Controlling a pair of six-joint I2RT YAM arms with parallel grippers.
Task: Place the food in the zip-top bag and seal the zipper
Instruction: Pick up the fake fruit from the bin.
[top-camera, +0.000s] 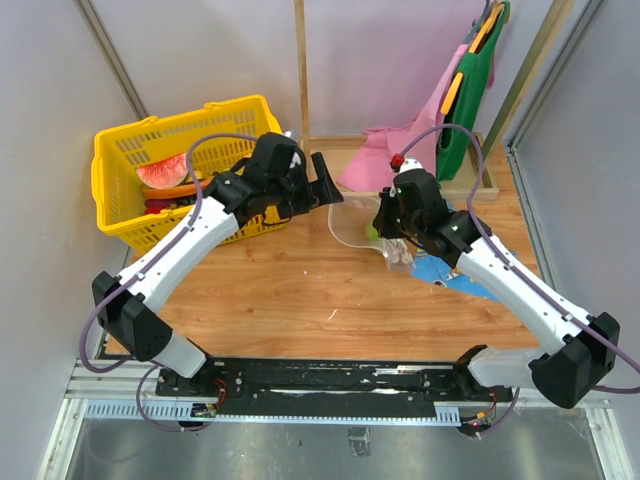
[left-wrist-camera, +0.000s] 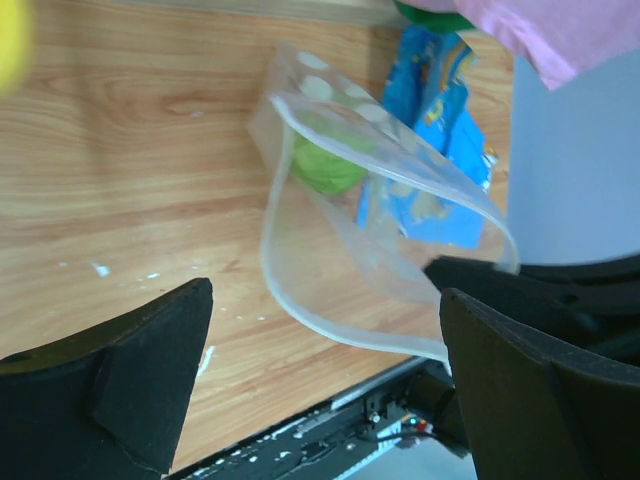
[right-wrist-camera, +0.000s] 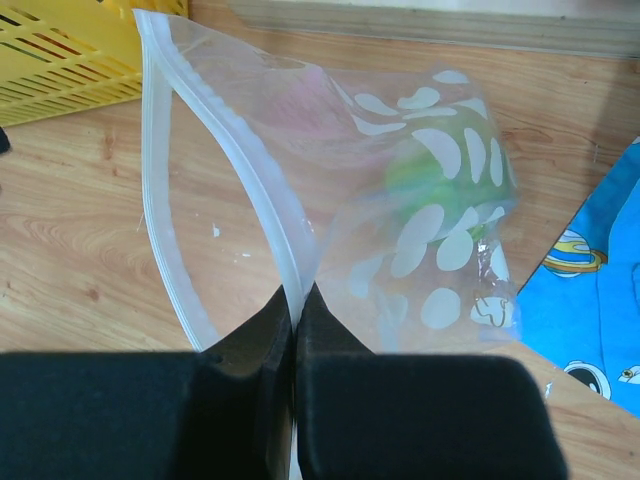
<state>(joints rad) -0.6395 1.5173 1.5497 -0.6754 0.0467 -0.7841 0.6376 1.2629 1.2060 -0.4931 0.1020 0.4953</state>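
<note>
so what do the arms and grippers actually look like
The left arm and right arm have white tube links with black joints and bases. A thin purple cable loops along each. The left gripper and right gripper have chunky matte black fingers.

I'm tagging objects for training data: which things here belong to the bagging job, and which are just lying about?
Belongs to the job:
zip-top bag
zipper
green round food, inside the bag
pink-red food slice in the yellow basket
right gripper, pinching the bag's mouth
left gripper, open

Just lying about:
blue patterned cloth
pink cloth
green hanging item
</note>
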